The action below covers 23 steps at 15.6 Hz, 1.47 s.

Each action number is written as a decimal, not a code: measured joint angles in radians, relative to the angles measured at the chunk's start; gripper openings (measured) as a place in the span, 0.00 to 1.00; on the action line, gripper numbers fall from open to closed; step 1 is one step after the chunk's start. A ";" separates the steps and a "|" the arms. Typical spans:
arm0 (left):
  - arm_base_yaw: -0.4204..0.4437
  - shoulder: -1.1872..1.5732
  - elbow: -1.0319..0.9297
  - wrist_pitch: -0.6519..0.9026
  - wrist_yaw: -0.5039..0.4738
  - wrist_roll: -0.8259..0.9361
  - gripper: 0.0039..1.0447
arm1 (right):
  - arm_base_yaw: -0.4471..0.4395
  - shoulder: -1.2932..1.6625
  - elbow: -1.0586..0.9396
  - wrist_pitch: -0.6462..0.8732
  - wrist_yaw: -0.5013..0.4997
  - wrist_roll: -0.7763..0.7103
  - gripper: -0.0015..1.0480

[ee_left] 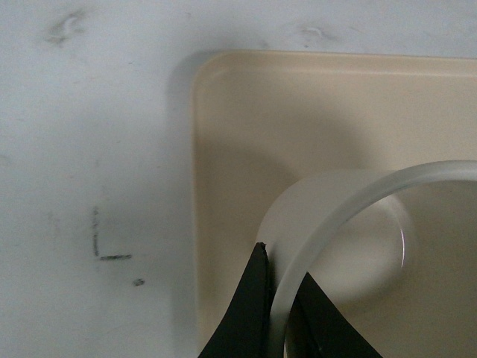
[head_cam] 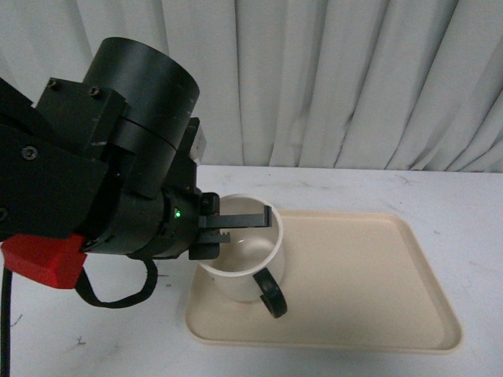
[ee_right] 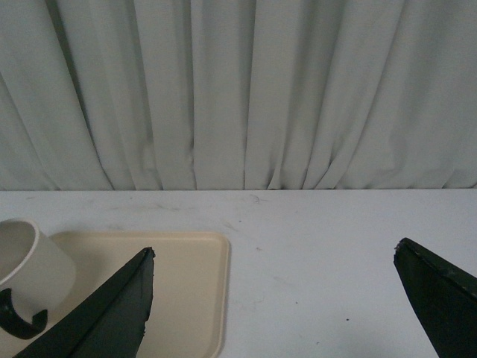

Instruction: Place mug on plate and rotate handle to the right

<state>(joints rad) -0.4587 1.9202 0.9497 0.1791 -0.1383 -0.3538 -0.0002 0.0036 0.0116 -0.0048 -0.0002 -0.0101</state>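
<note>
- Left gripper point(head_cam: 234, 226) clamps the mug point(head_cam: 236, 283) rim; plate point(head_cam: 369, 275) beneath, handle point(head_cam: 273, 297) opposite it.
- Right wrist view alone shows right gripper point(ee_right: 273, 251) spread wide, empty, over tabletop point(ee_right: 335, 220).

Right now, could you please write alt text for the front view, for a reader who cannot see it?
The robot's left gripper clamps the rim of a cream mug over the left end of a beige plate, the mug's dark handle facing the camera. A white table and a pale pleated curtain lie behind.
</note>
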 joint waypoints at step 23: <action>0.167 -0.985 -0.545 0.410 -0.068 0.354 0.84 | 0.000 0.000 0.000 0.000 0.000 0.000 0.94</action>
<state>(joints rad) -0.2916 0.9348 0.4046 0.5896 -0.2062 0.0006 -0.0002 0.0036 0.0116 -0.0048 0.0002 -0.0097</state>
